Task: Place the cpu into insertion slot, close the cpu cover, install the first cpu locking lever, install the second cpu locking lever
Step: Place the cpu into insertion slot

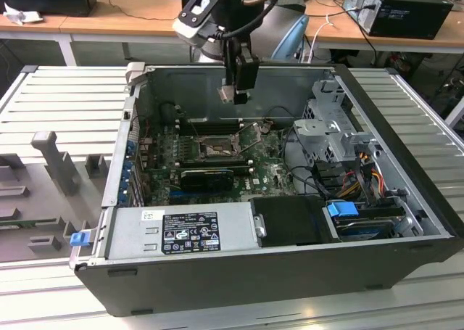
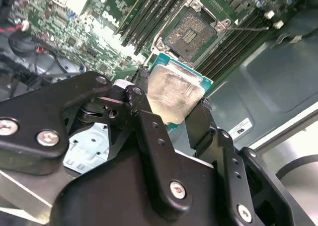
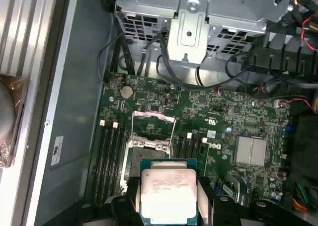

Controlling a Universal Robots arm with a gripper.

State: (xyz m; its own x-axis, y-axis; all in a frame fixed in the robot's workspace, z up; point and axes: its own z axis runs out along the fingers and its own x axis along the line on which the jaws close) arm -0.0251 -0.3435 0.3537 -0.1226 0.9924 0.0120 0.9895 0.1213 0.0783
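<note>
The black two-fingered gripper (image 2: 171, 107) is clamping the cpu (image 2: 174, 93), a flat square chip with a tan-silver metal face on a green edge, its fingers (image 2: 145, 117) pressing on two opposite sides of the chip. In the first wrist view the same gripper (image 3: 168, 202) is holding the cpu (image 3: 168, 193) face up toward the camera. In the exterior view the gripper (image 1: 235, 92) is hanging inside the open black computer case (image 1: 275, 272), well above the board, with the cpu (image 1: 226, 93) showing at its tip.

The chip is sitting clear of the insertion slot (image 3: 145, 159), a dark square socket with a grey metal surround, and is partly overlapping it in the first wrist view. The socket (image 2: 191, 32) is lying bare. The cpu cover (image 3: 154, 117), a thin grey metal frame with a square opening, is standing swung up beside the socket.

Long black ribbed memory slots (image 3: 107, 156) are flanking the socket on the green motherboard (image 3: 223, 112). A silver perforated drive cage (image 3: 198, 7) is sitting beyond the board. A grey labelled power supply box (image 1: 181, 228) is lying along the case's near edge, and the case is resting on a grey slatted table (image 1: 58, 98).
</note>
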